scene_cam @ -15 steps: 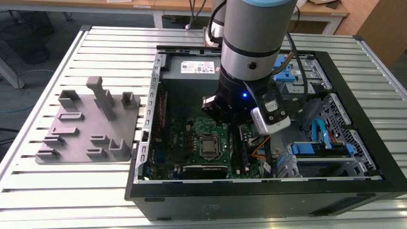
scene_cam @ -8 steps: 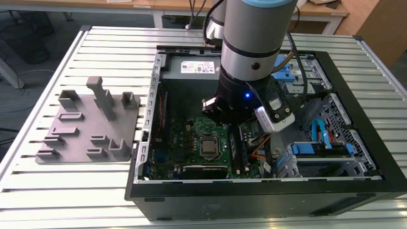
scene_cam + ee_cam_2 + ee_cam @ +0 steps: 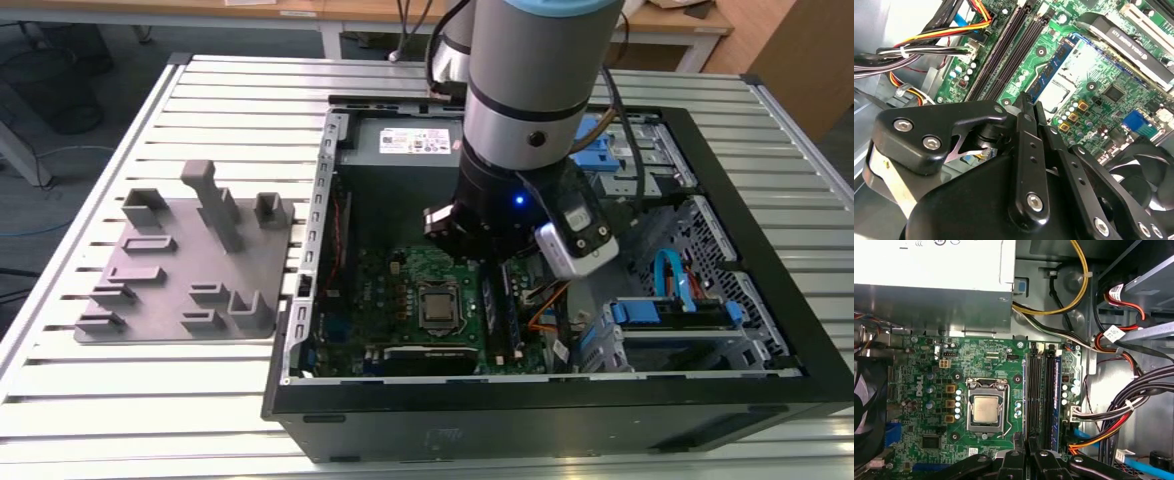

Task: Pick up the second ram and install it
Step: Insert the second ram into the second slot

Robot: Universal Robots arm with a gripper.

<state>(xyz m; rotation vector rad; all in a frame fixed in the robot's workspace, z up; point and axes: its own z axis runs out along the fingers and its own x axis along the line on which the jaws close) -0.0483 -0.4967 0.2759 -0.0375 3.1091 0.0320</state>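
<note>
The second ram [image 3: 1053, 67], a thin stick with a bluish-white label, is held in my gripper above the board. In the first wrist view the second ram [image 3: 1024, 395] shows as a narrow blue line beside the memory slots. My gripper [image 3: 1029, 100] is shut, its black fingers [image 3: 1023, 145] closed on the stick's near end. They grip it. In the first wrist view my gripper [image 3: 1026, 454] sits at the end of the slot row. Another stick [image 3: 1056, 400] stands in the slot nearest the cables.
The arm [image 3: 527, 150] reaches down into the open computer case [image 3: 561, 395] on a slatted table. A grey fixture block [image 3: 187, 260] with upright posts lies at the exterior view's left. Cable bundles [image 3: 1134, 405], a power supply [image 3: 934, 265] and a fan [image 3: 1149, 170] crowd the motherboard.
</note>
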